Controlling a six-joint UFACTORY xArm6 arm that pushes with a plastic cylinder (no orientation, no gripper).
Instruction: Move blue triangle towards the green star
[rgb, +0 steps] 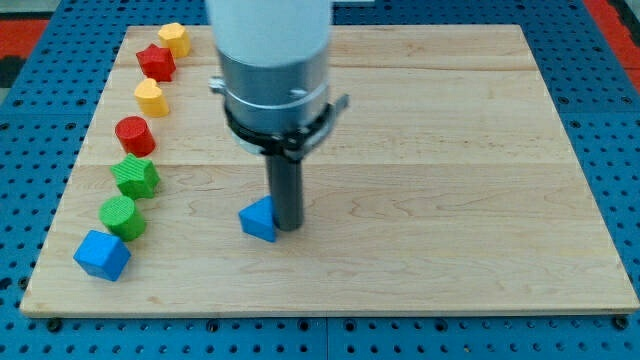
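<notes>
The blue triangle (259, 219) lies on the wooden board (450, 150) a little left of centre, near the view's bottom. My tip (288, 227) touches the triangle's right side. The green star (136, 176) sits in the column of blocks at the board's left edge, to the left of the triangle and slightly higher in the view.
The left column holds, from the view's top, a yellow hexagon (174, 38), a red star (156, 62), a yellow block (150, 98), a red cylinder (134, 135), then below the green star a green cylinder (122, 216) and a blue cube (102, 254).
</notes>
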